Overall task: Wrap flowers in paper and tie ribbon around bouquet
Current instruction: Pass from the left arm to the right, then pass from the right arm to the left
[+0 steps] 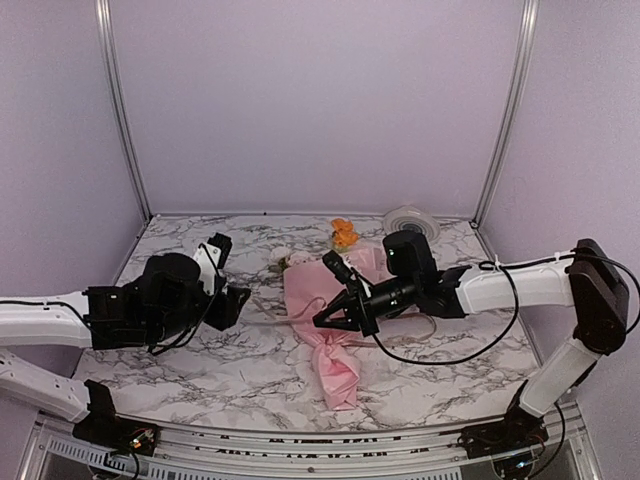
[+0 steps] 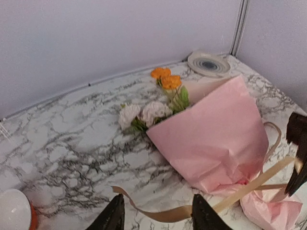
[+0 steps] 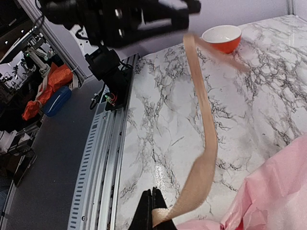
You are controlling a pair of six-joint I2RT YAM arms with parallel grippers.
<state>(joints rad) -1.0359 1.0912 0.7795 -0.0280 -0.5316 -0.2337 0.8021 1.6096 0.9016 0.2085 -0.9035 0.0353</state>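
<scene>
Nearest me, my right claw is pinched fully shut on the ribbon, gripping the flat tan strip right at my fingertips. From there the strip rises in a long curve over the bench towards my left claw. That one stands about half open, and the ribbon passes through the gap between its fingers without being squeezed. An orange-rimmed bowl sits on the bench just beyond it.

Further in lies the bouquet, on its side near the middle of the bench. The pink paper is already rolled into a cone, its crumpled tail pointing back at me. The ribbon crosses at the pinched neck, and more loops of it trail off on the right side. The flowers poke out of the wide end, pale roses low and the orange bloom further back. A white disc rests by the far wall, clear of everything.

So I judge the wrapping done and the tying under way. No knot shows yet. Next I should keep the right grip firm and draw the strip snug against the neck. My left claw then needs to close on a free length so that the two ends can cross. The ribbon is slack and limp, so it could slide off the cone if I pull unevenly.
</scene>
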